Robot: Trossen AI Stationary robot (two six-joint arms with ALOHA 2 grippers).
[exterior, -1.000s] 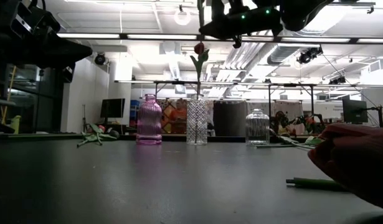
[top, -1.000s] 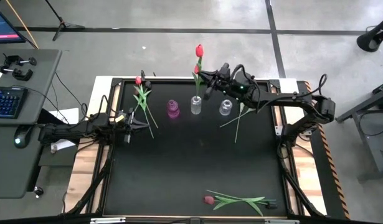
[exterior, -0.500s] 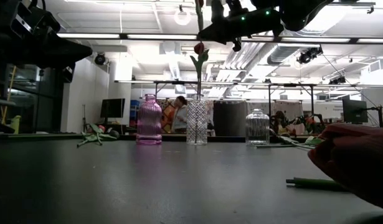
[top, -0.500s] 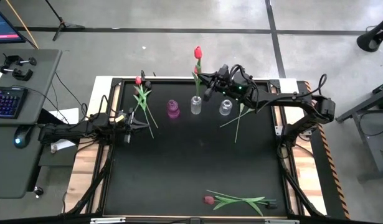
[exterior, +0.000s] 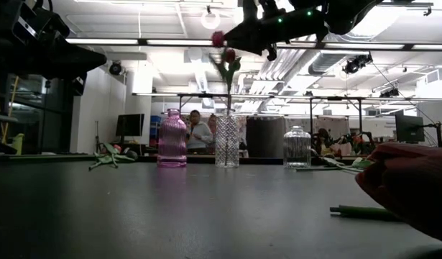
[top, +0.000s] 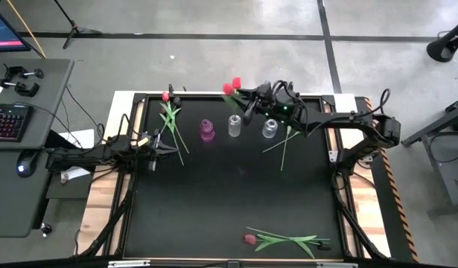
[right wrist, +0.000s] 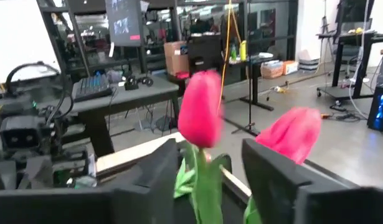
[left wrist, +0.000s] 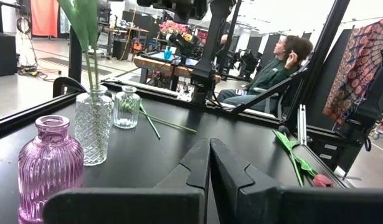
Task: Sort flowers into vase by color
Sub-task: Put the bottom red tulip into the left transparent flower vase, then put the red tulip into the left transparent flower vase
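Your black table (top: 236,201) carries three vases in a row near its far edge: a pink vase (top: 207,131), a clear cut-glass vase (top: 234,126) in the middle and a second clear vase (top: 269,129) toward the right edge. Your right gripper (top: 249,102) hovers above the middle vase with its fingers spread apart and two red tulips (top: 231,87) between them, their stems running down into that vase; you cannot tell whether the fingers touch the stems. Your left gripper (top: 167,149) waits well above the table by the left edge, fingers clenched on nothing. Two tulips lie near the far left corner, two more along the near edge, and two crossed stems rest just beside the right-hand vase.
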